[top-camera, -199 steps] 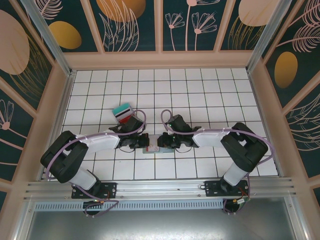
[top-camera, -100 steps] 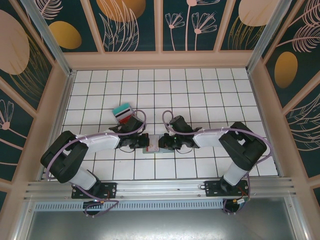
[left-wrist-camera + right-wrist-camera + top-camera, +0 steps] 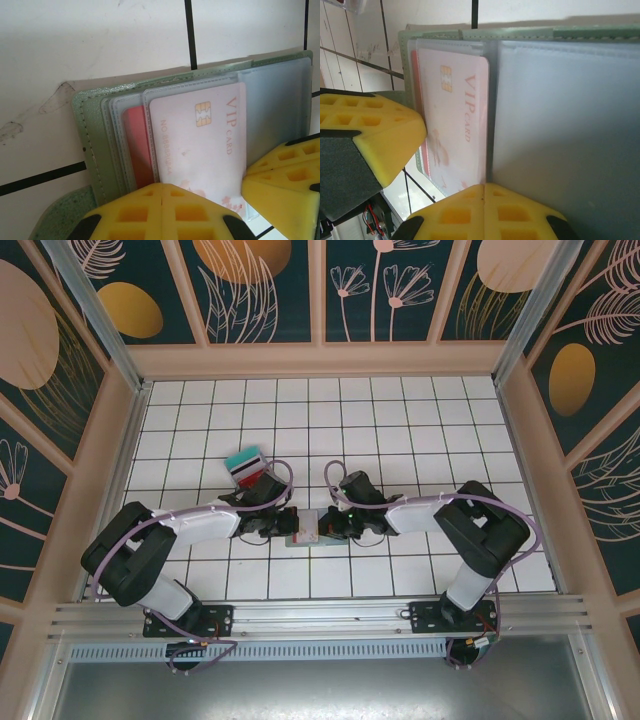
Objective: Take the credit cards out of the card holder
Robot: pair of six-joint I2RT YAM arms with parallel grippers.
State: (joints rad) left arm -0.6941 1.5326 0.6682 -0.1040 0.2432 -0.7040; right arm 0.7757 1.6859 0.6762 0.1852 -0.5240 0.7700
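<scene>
Since a second ago my right hand has edged in toward the card holder and squeezed fully shut. My left hand has stayed shut and looks clamped on the holder's near edge. The holder lies open on the bench between both hands, with the pale card in a clear sleeve and a red card tucked behind it. A teal card and a striped card already lie out beyond my left wrist.

I cannot tell whether my right pinch has the pale card's edge, the sleeve, or both. If the sleeve is caught, pulling could drag the whole holder along, or my fingers could slip off the slick plastic.

The pale card reads "VIP CARD", with a number starting "NO" beside its chip.
</scene>
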